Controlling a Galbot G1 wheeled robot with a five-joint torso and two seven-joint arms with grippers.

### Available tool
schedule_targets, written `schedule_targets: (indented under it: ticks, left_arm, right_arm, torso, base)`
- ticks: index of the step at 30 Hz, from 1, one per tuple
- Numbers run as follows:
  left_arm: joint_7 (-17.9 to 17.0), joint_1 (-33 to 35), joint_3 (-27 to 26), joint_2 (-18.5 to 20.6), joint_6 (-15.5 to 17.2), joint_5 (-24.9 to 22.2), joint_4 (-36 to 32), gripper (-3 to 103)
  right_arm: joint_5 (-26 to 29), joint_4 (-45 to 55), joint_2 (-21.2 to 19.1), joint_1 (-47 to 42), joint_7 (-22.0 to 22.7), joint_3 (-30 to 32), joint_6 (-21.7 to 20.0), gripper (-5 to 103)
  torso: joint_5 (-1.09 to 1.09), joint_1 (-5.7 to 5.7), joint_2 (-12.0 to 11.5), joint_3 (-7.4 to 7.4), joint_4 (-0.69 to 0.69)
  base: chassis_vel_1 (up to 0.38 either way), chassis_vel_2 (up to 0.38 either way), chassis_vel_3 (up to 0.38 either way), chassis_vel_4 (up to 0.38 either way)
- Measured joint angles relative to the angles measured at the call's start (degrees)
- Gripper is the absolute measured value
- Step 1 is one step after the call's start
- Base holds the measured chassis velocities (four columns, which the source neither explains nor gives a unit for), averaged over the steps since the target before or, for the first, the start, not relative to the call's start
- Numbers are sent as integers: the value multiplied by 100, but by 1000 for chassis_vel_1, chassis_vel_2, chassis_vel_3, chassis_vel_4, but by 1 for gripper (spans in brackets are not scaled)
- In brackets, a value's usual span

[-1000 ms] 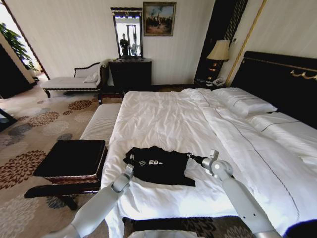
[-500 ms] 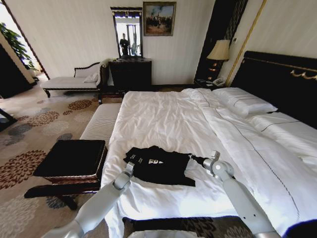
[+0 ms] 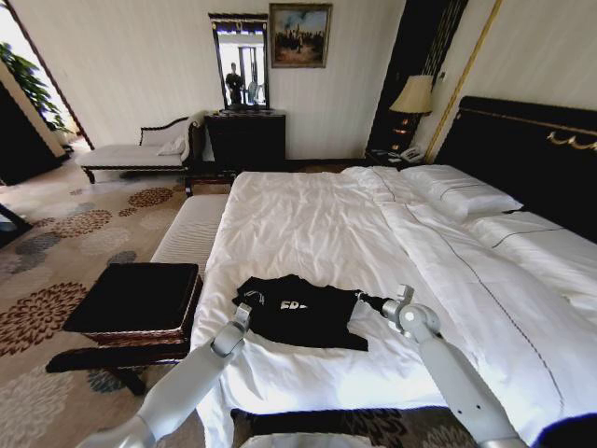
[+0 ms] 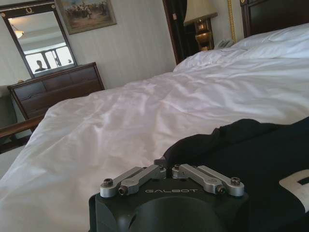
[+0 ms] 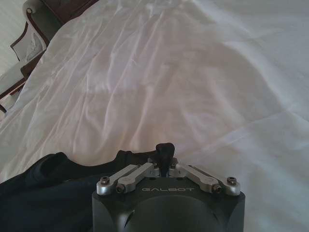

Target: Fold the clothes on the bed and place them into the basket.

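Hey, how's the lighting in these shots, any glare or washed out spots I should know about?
Head view: daylight blows out the doorway at far left, the lamp is unlit, and straight room lines bow toward the edges. Left wrist view: the black T-shirt reads as a dark mass with little fold detail, and the left gripper sits close to the lens. Right wrist view: the white duvet looks washed out, its wrinkles faint.

Black T-shirt (image 3: pixel 303 313) with white lettering, white duvet (image 3: pixel 317 233), brown wicker basket (image 3: pixel 135 303) black inside, carpet (image 3: pixel 56 243) beige with brown floral medallions.
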Motion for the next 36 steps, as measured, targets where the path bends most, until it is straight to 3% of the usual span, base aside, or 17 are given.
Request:
schedule_targets:
  ticks: [7, 11, 17, 20, 26, 36]
  left_arm:
    - [-61, 86, -329, 405, 206, -403, -919, 1]
    - [-239, -23, -636, 770, 533, -1054, -1963, 1]
    - [-474, -377, -848, 1181, 823, -1668, -2905, 1]
    - [-668, -715, -953, 1546, 973, -2229, -3431, 1]
    - [-875, -1130, -1196, 1993, 1133, -2907, -3981, 1]
    - [-1188, -1970, -1310, 2445, 1312, -3740, -4489, 1]
  right_arm:
    - [-126, 983, -214, -109, 262, 193, 364, 2]
    - [-26, 1943, -554, -153, 366, 422, 388, 2]
    - [301, 2656, -924, -54, 461, 739, 387, 2]
    - [561, 3182, -1247, 1, 508, 1056, 381, 2]
    - [876, 3693, -1812, 87, 546, 1565, 453, 2]
    - [1345, 4080, -2532, 755, 925, 1637, 651, 2]
  torso:
    - [-1, -1, 0, 0, 1]
    - [-1, 0, 0, 0, 1]
    - [0, 0, 0, 0, 0]
    - [0, 0, 0, 0, 0]
    - [-1, 0, 0, 0, 0]
    - [-2, 0, 0, 0, 1]
  base:
    - [0, 0, 0, 0]
    - [0, 0, 0, 0]
    - [0, 0, 0, 0]
    - [0, 0, 0, 0]
    - [0, 0, 0, 0]
    - [0, 0, 0, 0]
